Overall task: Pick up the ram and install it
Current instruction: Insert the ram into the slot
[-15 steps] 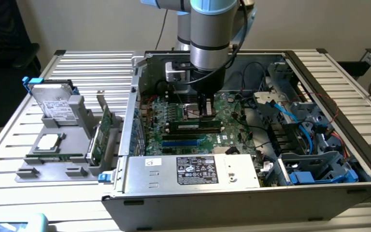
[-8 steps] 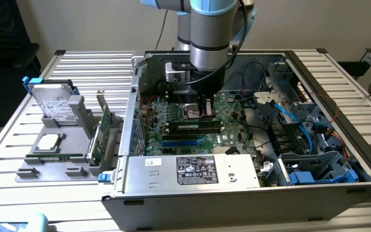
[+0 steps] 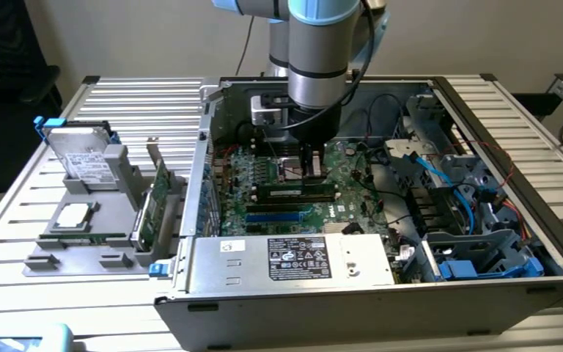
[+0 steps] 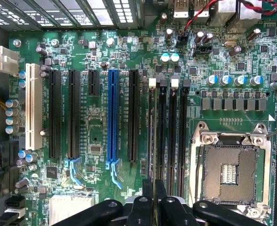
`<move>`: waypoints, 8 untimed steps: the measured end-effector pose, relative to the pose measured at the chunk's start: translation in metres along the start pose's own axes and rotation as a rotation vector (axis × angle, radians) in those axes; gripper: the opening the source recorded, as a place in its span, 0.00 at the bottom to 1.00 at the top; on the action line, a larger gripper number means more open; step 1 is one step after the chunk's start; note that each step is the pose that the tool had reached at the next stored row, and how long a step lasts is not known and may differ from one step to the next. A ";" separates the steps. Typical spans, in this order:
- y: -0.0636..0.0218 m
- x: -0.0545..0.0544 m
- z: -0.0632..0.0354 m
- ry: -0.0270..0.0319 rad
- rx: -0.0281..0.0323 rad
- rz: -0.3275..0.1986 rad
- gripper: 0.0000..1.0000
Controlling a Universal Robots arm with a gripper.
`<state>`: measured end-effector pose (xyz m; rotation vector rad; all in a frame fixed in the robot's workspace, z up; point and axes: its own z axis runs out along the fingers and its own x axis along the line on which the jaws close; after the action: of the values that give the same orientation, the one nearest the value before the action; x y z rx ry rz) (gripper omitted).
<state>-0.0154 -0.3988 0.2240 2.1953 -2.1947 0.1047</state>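
A slatted metal table (image 3: 135, 95) carries an open computer case (image 3: 179, 220), and I reach down into it from above. My gripper (image 4: 153, 186) has its two fingers (image 4: 147, 190) drawn close together, with the thin edge of the ram (image 4: 151, 136) running into the narrow gap between them, so I judge that I am clamped on it. In the exterior view my gripper (image 3: 309, 170) sits right on top of the ram (image 3: 296, 193), which stands on edge over the motherboard (image 4: 96, 132). The stick lines up with the outermost of the four black memory slots (image 4: 171, 136), the one nearest the long expansion slots, and its far end is at a white latch (image 4: 152, 84). I cannot tell whether it is fully seated. Beyond the slots lie a blue expansion slot (image 4: 112, 117) on one side and the bare processor socket (image 4: 230, 172) on the other. Outside the case, towards the exterior view's left, a grey fixture (image 3: 42, 260) holds a hard drive (image 3: 81, 150) and an expansion card (image 3: 159, 198). The risks are these: if the stick is tilted or its notch is off, pressing would bend the board or jam one end. If the latches are not open, it would ride high. A sideways slip could scrape the neighbouring slot.
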 end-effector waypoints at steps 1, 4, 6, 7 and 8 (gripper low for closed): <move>0.0000 0.000 0.0003 0.0000 0.0000 0.000 0.14; 0.0000 0.000 0.0008 0.0000 0.0000 0.000 0.14; 0.0000 0.000 0.0009 0.0000 0.0000 0.000 0.14; 0.0000 0.000 0.0009 -0.0001 0.0000 0.000 0.14; 0.0000 0.000 0.0009 -0.0001 0.0000 0.000 0.14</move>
<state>-0.0154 -0.3987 0.2231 2.1955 -2.1946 0.1047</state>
